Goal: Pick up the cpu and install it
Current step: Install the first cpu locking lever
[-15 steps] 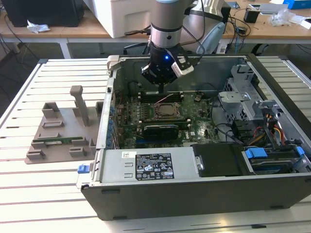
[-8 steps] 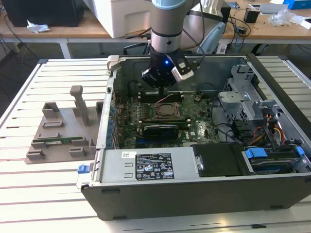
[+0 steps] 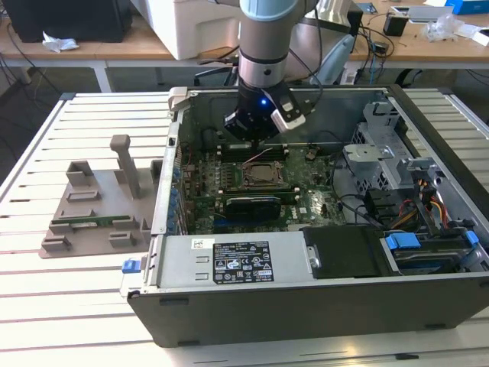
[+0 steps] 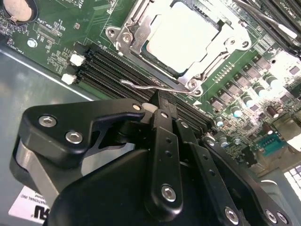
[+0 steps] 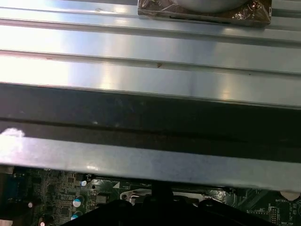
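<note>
We see the cpu (image 4: 181, 37) already lying in its socket on the motherboard (image 4: 61, 33), the claw (image 4: 162, 106) pinched narrow and empty just beside it; it's probably light, stiff, fragile, best gripped by opposite edges.

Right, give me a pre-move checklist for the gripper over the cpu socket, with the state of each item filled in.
1. cpu sits inside the socket frame on the motherboard: ok, its pale top shows within the frame in the second wrist view.
2. gripper holds nothing: ok, its fingers meet with nothing between them.
3. Gripper stands over the motherboard inside the computer case: ok.
4. Socket lever latched: no.
5. cpu lying flat in the socket: ok.
6. Grey moulded tray lies outside the case, apart from the arm: ok.
</note>
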